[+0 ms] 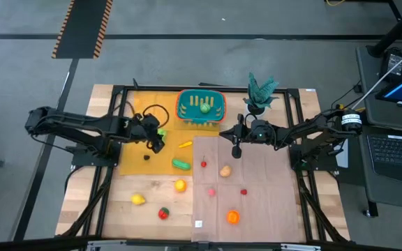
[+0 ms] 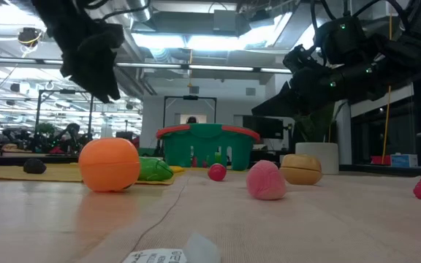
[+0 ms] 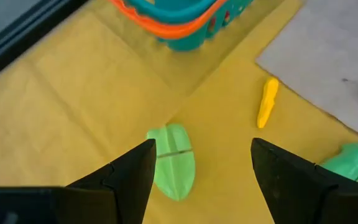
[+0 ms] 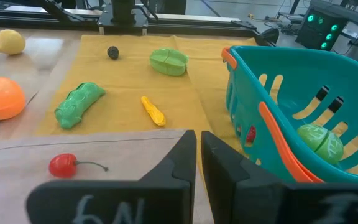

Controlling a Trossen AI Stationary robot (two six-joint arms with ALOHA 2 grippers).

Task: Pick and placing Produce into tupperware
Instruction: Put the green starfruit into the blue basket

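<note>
Left pincer point(image 3: 201, 171), jaws wide, hovers over the light-green vegetable point(image 3: 173, 160); next, descend and grasp. Right pincer point(image 4: 197, 155) waits closed.

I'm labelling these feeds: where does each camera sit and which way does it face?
High: overhead, straight down; both arms, teal slotted basket with orange rim.
Low: table height, level across; orange ball, arms overhead.
Left wrist: open left gripper over light green split piece.
Right wrist: shut right gripper beside the basket.
Both wrists share the yellow corn-like stick.
</note>
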